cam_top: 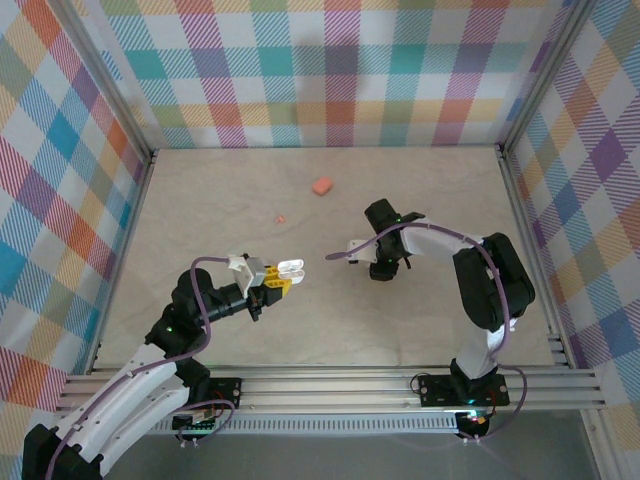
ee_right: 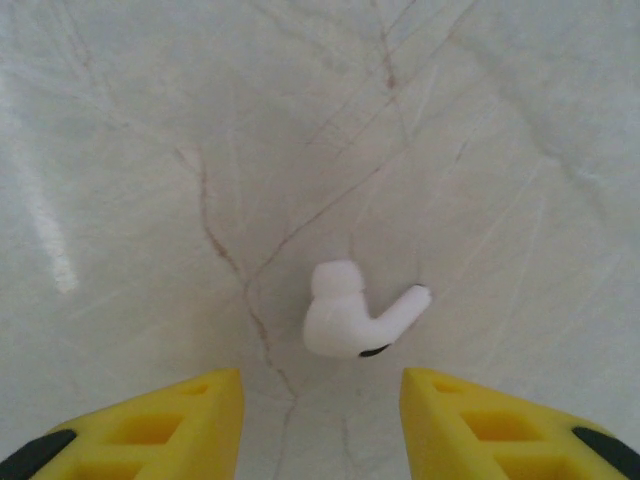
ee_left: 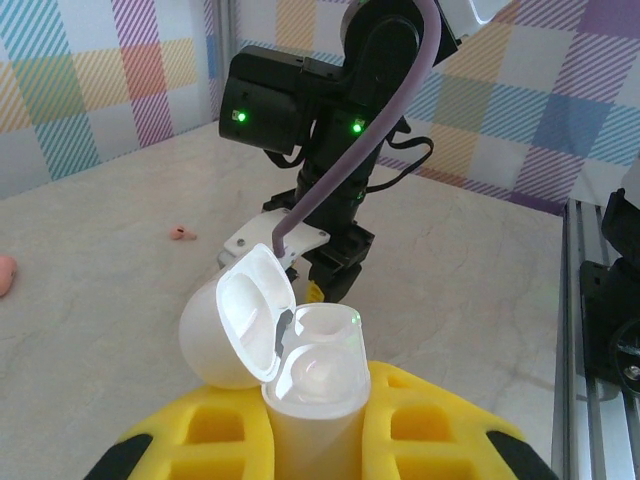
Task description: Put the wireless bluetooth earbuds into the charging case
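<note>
My left gripper [ee_left: 316,425] is shut on a white charging case [ee_left: 318,372], which stands upright between its yellow fingers with the lid [ee_left: 240,318] swung open to the left. Both wells of the case look empty. In the top view the case [cam_top: 291,268] sits left of centre, held by the left gripper [cam_top: 272,283]. My right gripper [ee_right: 320,400] is open and points down at the table. A white earbud [ee_right: 348,322] lies on the table just ahead of its fingertips, touching neither. A small pink earbud [cam_top: 281,219] lies further back.
A salmon-pink case [cam_top: 322,186] rests toward the back of the marbled table [cam_top: 440,320]. The right arm [ee_left: 330,110] hangs to the right of the held case. Checked walls enclose three sides, and an aluminium rail [cam_top: 330,385] runs along the near edge.
</note>
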### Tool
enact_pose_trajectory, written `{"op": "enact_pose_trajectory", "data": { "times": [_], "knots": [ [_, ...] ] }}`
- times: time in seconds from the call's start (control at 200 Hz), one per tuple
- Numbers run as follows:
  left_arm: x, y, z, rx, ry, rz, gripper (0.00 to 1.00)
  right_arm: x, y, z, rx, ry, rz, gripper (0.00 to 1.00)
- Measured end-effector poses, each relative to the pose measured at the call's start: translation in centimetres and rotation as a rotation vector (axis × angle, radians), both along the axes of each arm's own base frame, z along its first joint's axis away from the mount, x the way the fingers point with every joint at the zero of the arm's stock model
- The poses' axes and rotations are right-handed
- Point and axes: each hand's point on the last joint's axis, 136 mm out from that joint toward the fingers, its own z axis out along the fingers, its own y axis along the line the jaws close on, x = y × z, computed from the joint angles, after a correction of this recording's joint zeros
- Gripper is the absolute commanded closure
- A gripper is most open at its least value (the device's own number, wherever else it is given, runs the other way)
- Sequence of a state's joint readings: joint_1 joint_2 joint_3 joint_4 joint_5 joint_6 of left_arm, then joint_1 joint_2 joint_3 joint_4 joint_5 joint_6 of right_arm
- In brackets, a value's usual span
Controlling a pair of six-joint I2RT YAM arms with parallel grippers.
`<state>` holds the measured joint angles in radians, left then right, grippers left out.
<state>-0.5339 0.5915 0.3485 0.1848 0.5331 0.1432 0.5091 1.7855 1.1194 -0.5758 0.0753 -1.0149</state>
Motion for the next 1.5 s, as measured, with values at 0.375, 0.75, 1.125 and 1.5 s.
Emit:
{"op": "enact_pose_trajectory", "data": {
  "times": [0.375, 0.75, 1.125, 1.5],
  "knots": [
    [-0.4, 0.3, 0.6, -0.016, -0.027, 0.004, 1.0, 1.7, 0.3, -0.8, -0.044, -0.023, 0.061, 0.62],
    [-0.3, 0.5, 0.0, -0.01, -0.021, 0.018, 1.0, 3.1, 3.6, 2.0, 0.113, 0.027, -0.068, 0.62],
    [-0.2, 0.4, -0.3, -0.004, -0.012, 0.019, 1.0, 7.2, 5.7, 6.3, 0.283, 0.052, -0.535, 0.45],
    [-0.5, 0.3, -0.5, 0.004, 0.007, 0.003, 1.0, 4.1, -4.5, 3.1, 0.156, 0.324, -1.234, 0.74]
  ]
}}
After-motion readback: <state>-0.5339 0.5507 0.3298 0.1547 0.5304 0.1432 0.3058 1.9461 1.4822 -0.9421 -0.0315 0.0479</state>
